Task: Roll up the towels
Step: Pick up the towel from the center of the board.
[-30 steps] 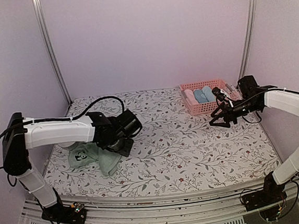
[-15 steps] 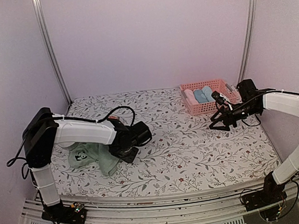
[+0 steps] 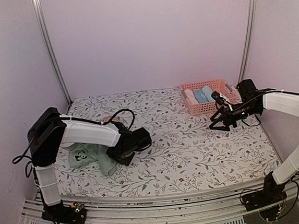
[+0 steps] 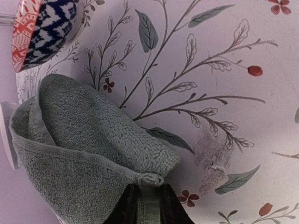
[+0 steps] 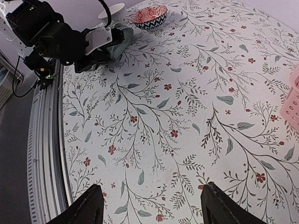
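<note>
Down at the near left of the table [image 3: 185, 158], the sage green towel [image 3: 90, 155] lies loosely crumpled, not rolled; its long axis runs from the far left toward the near right, with a narrower tongue of cloth pointing to the near right; the small panda print [image 3: 81, 157] faces up near its left end. The left fingers [image 3: 123, 157] sit low at the towel's right end; in the wrist view they are drawn close together, pinching a thin fold of the terry edge between them, and the rest of the cloth bulges away from them in a soft hump on the flowered table. Just beyond the towel, a little farther back, stands a patterned bowl [image 3: 108, 119] in red and dark blue, apart from the cloth. Across on the right, the right fingers [image 3: 219, 124] hang above the table, spread wide with nothing between them, pointing back toward the left arm. Farthest off, at the far right, sits the pink basket [image 3: 208, 107]; inside it the light blue towels [image 3: 201, 96] lie rolled, side by side with a pale roll [image 3: 190, 95], their long axes running near to far.
</note>
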Controlling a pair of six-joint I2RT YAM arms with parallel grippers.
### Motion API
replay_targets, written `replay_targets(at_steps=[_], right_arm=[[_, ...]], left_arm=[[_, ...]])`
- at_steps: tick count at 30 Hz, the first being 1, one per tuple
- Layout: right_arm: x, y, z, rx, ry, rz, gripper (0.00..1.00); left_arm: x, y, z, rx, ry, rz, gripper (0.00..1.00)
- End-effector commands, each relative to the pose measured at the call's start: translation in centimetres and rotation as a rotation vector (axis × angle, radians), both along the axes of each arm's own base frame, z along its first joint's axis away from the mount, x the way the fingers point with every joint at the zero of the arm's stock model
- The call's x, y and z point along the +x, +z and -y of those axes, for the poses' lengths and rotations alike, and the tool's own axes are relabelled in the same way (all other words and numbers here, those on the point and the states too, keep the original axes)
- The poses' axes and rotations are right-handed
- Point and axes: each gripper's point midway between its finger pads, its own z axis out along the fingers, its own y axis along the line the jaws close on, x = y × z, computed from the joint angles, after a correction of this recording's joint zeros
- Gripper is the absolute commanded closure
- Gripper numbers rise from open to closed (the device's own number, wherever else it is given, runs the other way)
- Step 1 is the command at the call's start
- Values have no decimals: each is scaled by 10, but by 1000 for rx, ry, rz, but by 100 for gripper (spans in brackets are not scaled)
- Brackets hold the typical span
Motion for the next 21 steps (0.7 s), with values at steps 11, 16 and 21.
replay_targets(at_steps=[11, 16, 21], right_arm=[[-4, 2, -4, 13, 24, -1, 27], [-4, 2, -5, 12, 25, -2, 27], [-4, 5, -6, 19, 28, 0, 28]], left_arm=[[-12, -20, -13, 98, -13, -57, 64], [-6, -4, -18, 139, -1, -1, 80], [11, 67, 18, 31, -45, 123, 92]])
